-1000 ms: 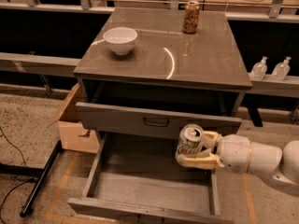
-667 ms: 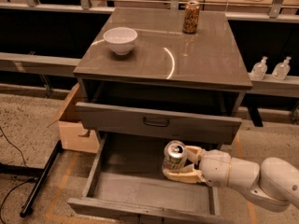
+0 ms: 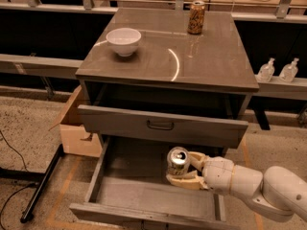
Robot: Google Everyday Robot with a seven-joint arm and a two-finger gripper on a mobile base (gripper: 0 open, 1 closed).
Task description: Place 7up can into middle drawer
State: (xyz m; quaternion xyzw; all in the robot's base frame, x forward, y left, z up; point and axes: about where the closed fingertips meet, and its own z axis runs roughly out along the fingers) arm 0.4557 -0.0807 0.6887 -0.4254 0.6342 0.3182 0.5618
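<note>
The gripper (image 3: 181, 170), at the near right of the scene, has its cream fingers (image 3: 184, 181) pinched around the 7up can (image 3: 178, 163), one below and one behind the can's side. The can stands nearly upright, silver top showing, over the right part of the open middle drawer (image 3: 134, 190). I cannot tell whether its base touches the floor there.

A can like this is probably light and thin-walled: stiff enough to hold across the round body, but smooth and easy to dent under a hard squeeze. Mid-height on the body, as held here, looks like the sound place to grip, and it should tip easily if let go at a tilt.

The drawer is a wide grey tray with a flat, matt floor and low walls. Above it juts another drawer front (image 3: 201, 128) with a dark loop handle (image 3: 160, 125). The bench (image 3: 216, 61) top is grey and glossy, catching light. On it sit a white rounded bowl (image 3: 123, 41) at the far left and a brown-orange can (image 3: 195, 17) at the far right, well apart.
</note>
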